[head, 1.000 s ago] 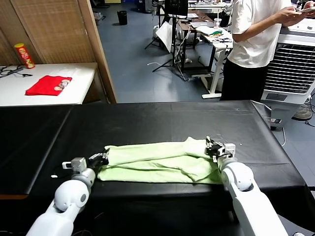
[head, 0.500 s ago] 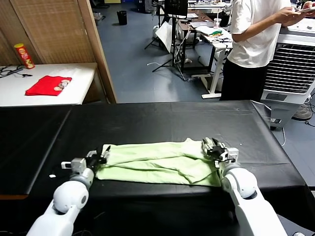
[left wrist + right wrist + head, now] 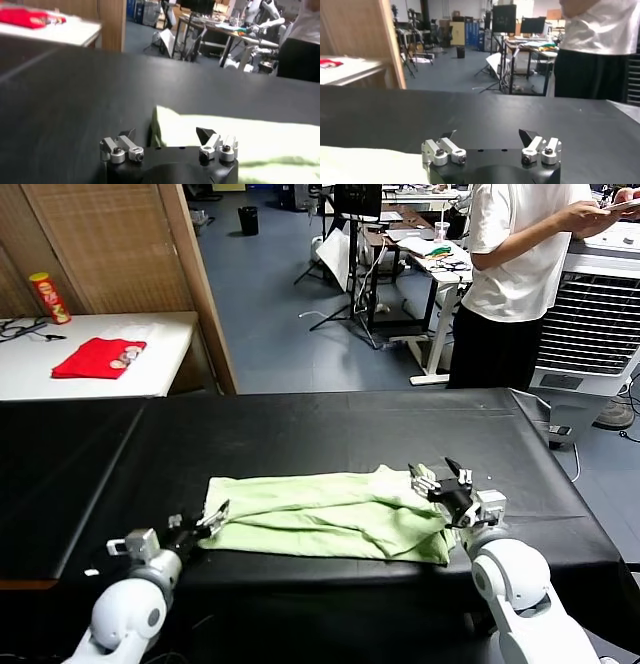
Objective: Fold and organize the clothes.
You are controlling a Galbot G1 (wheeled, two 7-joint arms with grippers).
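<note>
Room: workshop with desks, monitors and a person (image 3: 525, 274) in a white shirt standing beyond the far side of the table.
Table (image 3: 330, 434): covered in black sheet, fills the foreground.
T-shirt (image 3: 320, 514): pale green, folded into a long strip lying flat across the near part of the table, rumpled toward the robot's right end.
Left tool (image 3: 203, 522): jaws spread apart, holding nothing; it sits at the T-shirt's left end, low over the table, with the cloth's corner just in front of its fingers (image 3: 206, 135).
Right tool (image 3: 440, 481): jaws also spread, holding nothing; it sits at the T-shirt's right end, raised a little above the cloth; the cloth edge shows beside it in the right wrist view.
Side table (image 3: 165, 349): white, far left, carrying a red garment (image 3: 98, 357) and a red-and-yellow can (image 3: 48, 296).
</note>
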